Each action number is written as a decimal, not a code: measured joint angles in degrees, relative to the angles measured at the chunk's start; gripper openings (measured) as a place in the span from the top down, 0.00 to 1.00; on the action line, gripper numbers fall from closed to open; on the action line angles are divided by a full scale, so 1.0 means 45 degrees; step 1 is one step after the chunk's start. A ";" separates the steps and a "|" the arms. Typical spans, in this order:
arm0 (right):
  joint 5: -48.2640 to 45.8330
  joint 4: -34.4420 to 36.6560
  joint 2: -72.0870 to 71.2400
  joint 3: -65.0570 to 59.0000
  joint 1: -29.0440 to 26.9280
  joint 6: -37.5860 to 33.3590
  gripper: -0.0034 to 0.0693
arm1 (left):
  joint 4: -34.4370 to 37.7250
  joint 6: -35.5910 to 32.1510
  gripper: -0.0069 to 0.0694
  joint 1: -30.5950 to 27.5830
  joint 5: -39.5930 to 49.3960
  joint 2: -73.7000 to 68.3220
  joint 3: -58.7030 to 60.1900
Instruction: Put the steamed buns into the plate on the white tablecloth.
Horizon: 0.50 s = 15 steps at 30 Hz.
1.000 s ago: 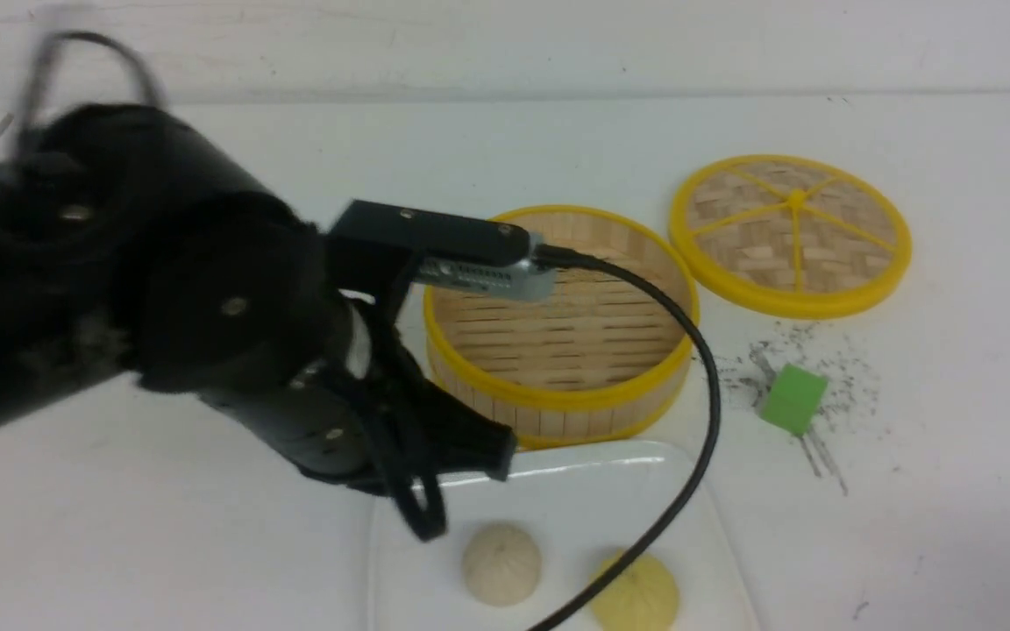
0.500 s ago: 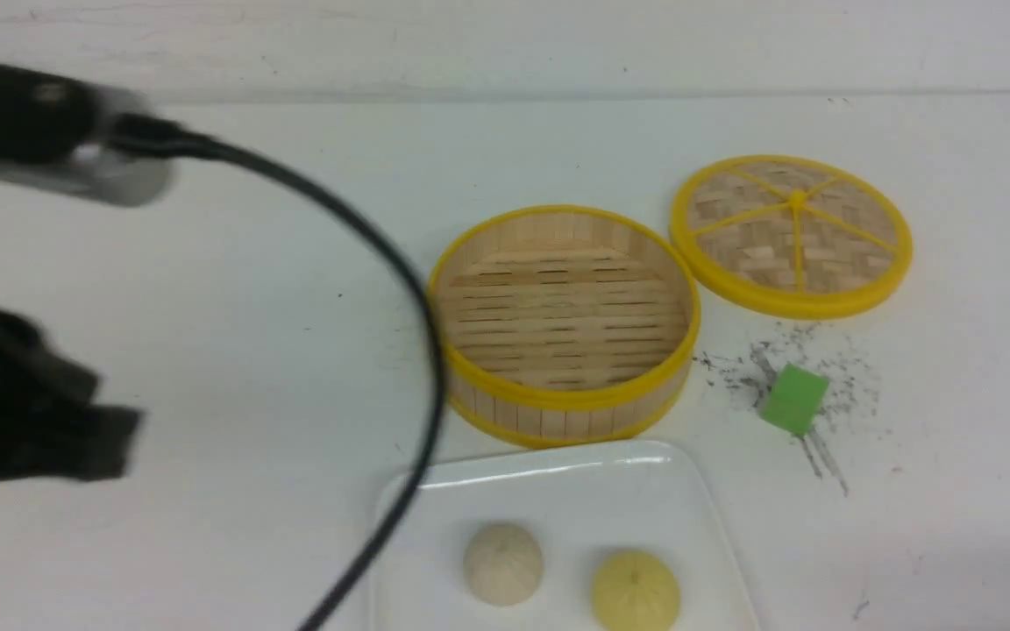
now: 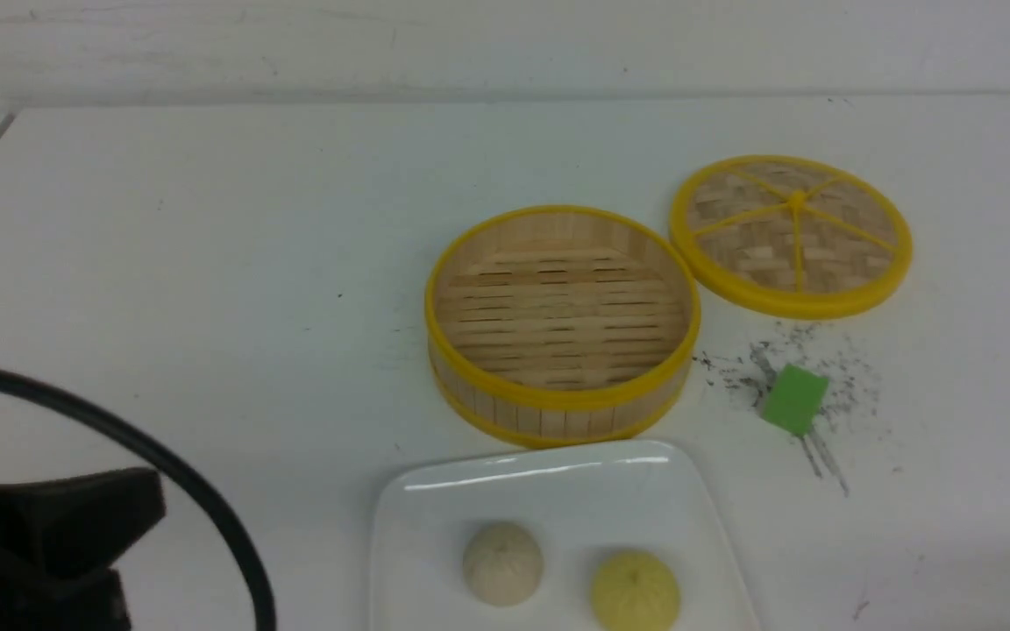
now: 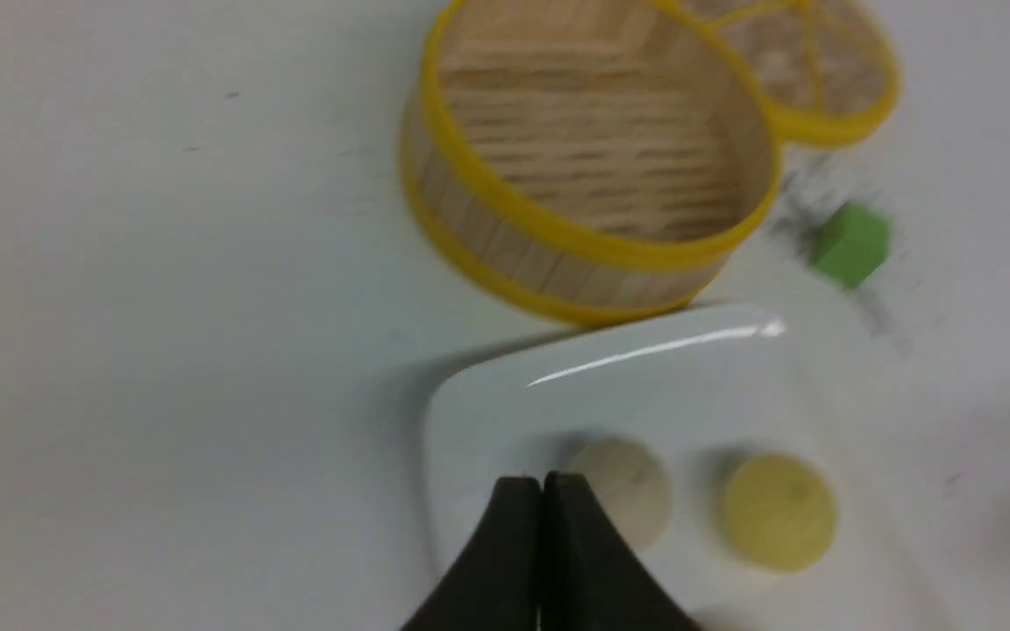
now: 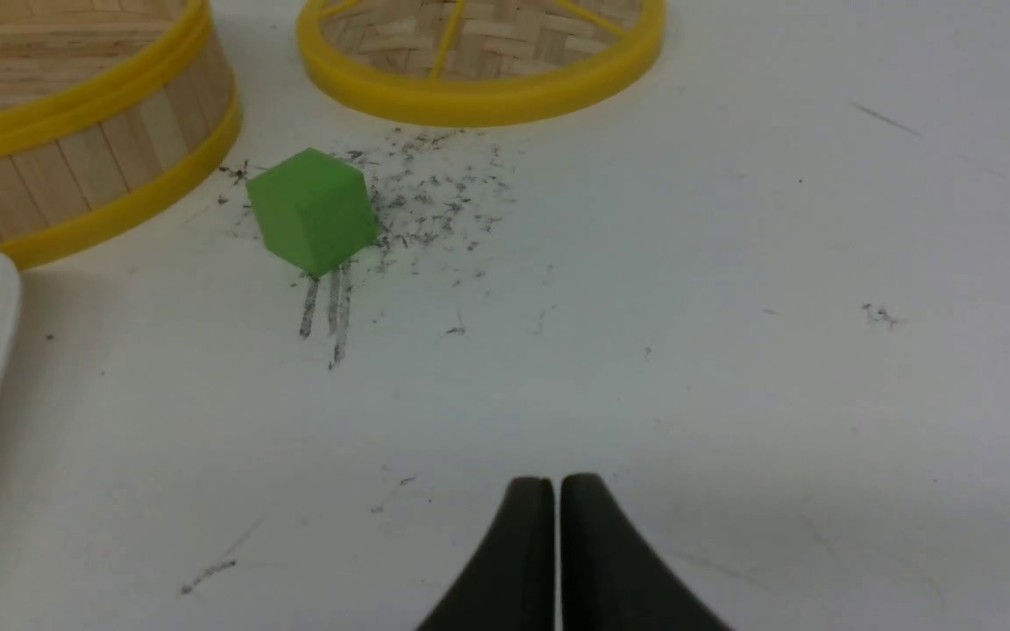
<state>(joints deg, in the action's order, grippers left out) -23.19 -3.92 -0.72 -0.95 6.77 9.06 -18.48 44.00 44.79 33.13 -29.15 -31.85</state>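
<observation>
steamed buns: both lie inside the plate [image 3: 558, 491], nearest the robot; the beige bun [image 3: 502, 563] sits beside the yellow bun [image 3: 636, 592], near but not touching.
plate: rests on the white tablecloth [image 3: 207, 263], its far rim just in front of the steamer basket [image 3: 562, 320].
left gripper [image 4: 542, 491]: fingertips pressed together, holding nothing; it hangs in the air to the left of the plate, with the beige bun well clear of its tips and the yellow bun further off to the side.
right gripper [image 5: 555, 491]: fingertips together and empty, over bare cloth; only the plate's edge shows in its wrist view.
nearer arm: left, by my reading.
bun axis: round domes, no long axis.
green cube [image 3: 793, 399]: beyond the plate, on grey specks.
lid [image 3: 791, 233]: farthest, flat beside the basket.
judgement: task looks complete; no reach seems needed.
</observation>
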 joint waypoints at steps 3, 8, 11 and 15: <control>0.0000 -0.0001 0.0000 0.0000 0.0000 0.0000 0.90 | 0.0001 0.1046 0.88 0.0000 -0.1593 0.0000 0.0750; 0.0000 -0.0001 0.0000 0.0000 0.0000 0.0000 0.89 | -0.0476 0.1527 0.88 0.0000 -0.2072 0.0000 0.1426; 0.0000 -0.0001 0.0000 0.0000 0.0000 -0.0012 0.89 | -0.1099 0.1552 0.87 0.0000 -0.1713 0.0000 0.1576; 0.0000 -0.0001 0.0000 0.0000 0.0000 -0.0012 0.88 | -0.1456 0.1716 0.87 0.0000 -0.1304 0.0000 0.1606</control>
<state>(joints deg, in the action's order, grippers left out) -23.19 -3.93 -0.72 -0.95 6.77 9.00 -25.03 51.72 44.79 27.26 -29.15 -24.62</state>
